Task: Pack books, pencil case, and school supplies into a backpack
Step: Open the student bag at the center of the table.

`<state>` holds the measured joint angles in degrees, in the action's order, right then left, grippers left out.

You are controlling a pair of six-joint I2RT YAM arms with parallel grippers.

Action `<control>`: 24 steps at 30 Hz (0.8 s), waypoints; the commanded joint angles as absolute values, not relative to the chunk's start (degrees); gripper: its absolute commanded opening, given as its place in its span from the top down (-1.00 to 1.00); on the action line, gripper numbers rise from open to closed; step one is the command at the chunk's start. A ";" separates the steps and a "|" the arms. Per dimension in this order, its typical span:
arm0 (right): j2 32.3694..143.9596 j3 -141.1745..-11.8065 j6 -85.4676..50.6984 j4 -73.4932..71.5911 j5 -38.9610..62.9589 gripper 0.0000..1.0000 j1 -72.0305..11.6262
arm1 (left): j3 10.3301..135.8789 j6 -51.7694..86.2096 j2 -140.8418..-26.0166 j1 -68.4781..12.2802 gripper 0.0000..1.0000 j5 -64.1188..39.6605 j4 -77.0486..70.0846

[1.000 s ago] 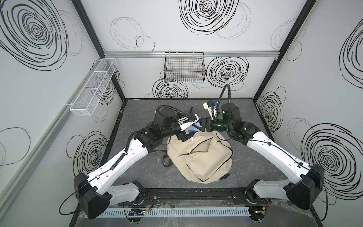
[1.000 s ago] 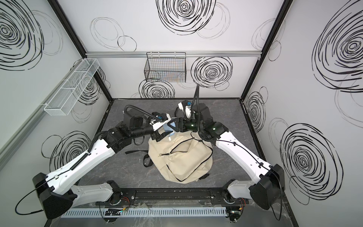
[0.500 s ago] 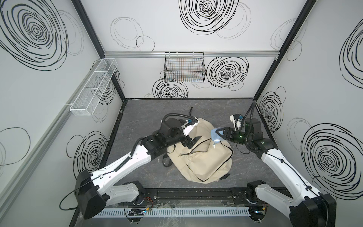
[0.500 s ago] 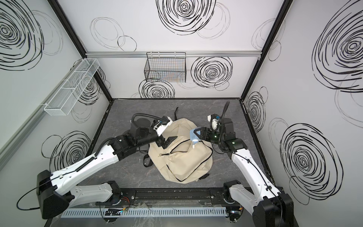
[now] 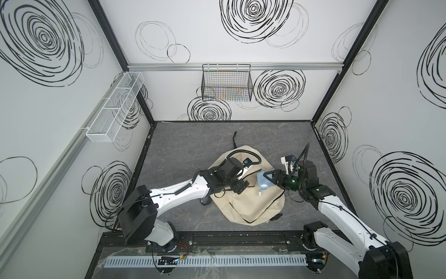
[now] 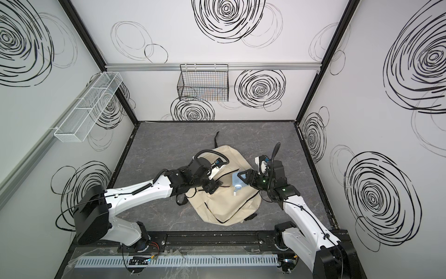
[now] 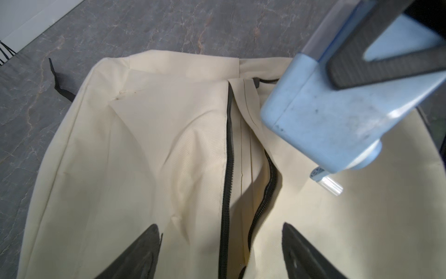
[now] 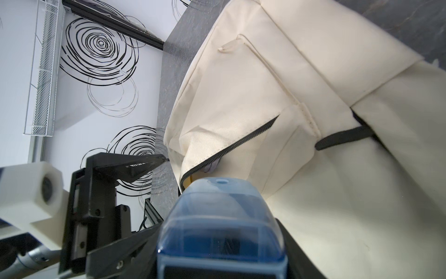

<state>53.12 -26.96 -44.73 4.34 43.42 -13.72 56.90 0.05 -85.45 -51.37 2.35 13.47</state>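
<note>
Both arms have drawn back from the far end of the floppy cream-beige fabric backpack (image 5: 251, 207) since a second ago, toward its middle. The right arm has folded out to its own side.

Right fingers (image 5: 272, 174) are clamped on the boxy light blue plastic pencil sharpener (image 5: 261, 181). It is carried clear above the backpack's right half, pale crank sticking out, touching nothing else.

Left fingers (image 7: 137, 253) stand wide apart with nothing held between them. They straddle the black zip (image 7: 228, 149) of the main compartment, which gapes open. Whether they touch the fabric cannot be told.

Progress is judged late stage:
- No book and no pencil case lies on the grey marbled bench (image 5: 193, 145).
- The right wrist view shows a mustard sliver and a greyish purple edge inside the zip gap, so those items are probably packed already.
- The pencil sharpener is not yet in — it remains to go through the opening.
- The zip is not closed.

Count:
- One backpack.
- One pencil sharpener.
- Two arms.
- One black wire basket (image 5: 226, 84) on the back wall.
- One white mesh tray (image 5: 113, 111) on the left wall.
- Books visible whole: none.
- Pencil cases visible whole: none.
</note>
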 commanded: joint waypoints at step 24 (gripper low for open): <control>60.86 -23.35 -66.73 -20.10 45.93 0.40 -21.75 | 66.06 2.64 -89.34 -53.54 1.00 9.04 14.25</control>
